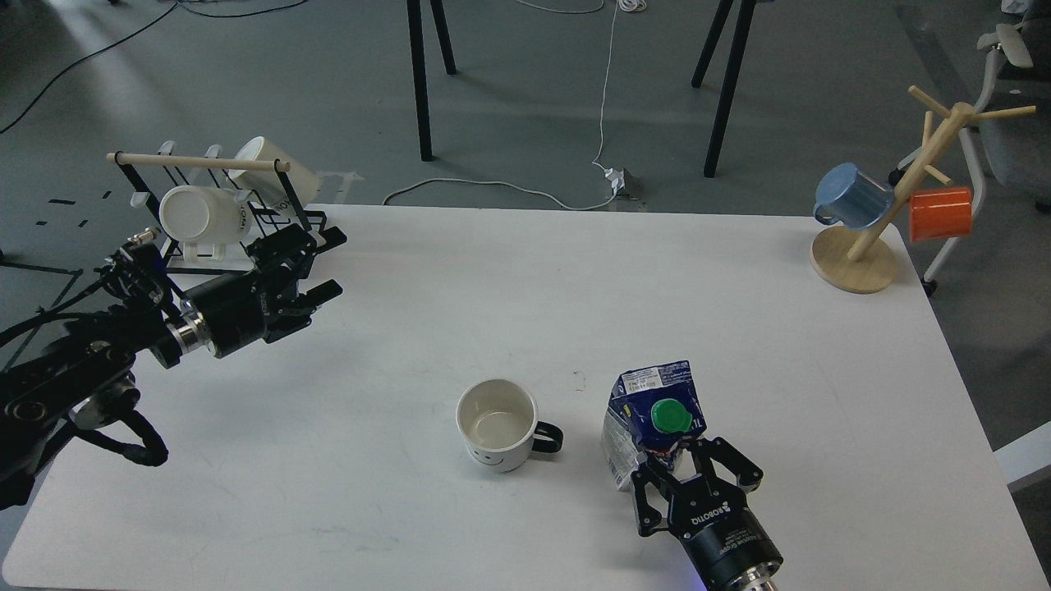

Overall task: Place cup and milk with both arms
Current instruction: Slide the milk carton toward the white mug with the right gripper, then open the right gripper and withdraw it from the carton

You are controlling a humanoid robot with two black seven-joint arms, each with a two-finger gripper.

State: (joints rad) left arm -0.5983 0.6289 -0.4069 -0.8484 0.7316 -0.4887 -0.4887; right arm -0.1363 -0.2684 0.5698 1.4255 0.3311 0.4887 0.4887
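Observation:
A white cup (497, 423) with a smiley face and a black handle stands upright on the white table (509, 287), near the front middle. A blue milk carton (653, 414) with a green cap stands just to the cup's right, slightly tilted. My right gripper (696, 476) comes in from the bottom edge and its fingers clasp the carton's lower part from the near side. My left gripper (327, 264) is open and empty above the table's left side, far from the cup and close to the mug rack.
A black wire rack (205, 215) with two white mugs stands at the back left, right behind my left gripper. A wooden mug tree (854, 261) with a blue mug (851, 195) and an orange mug (941, 213) stands at the back right corner.

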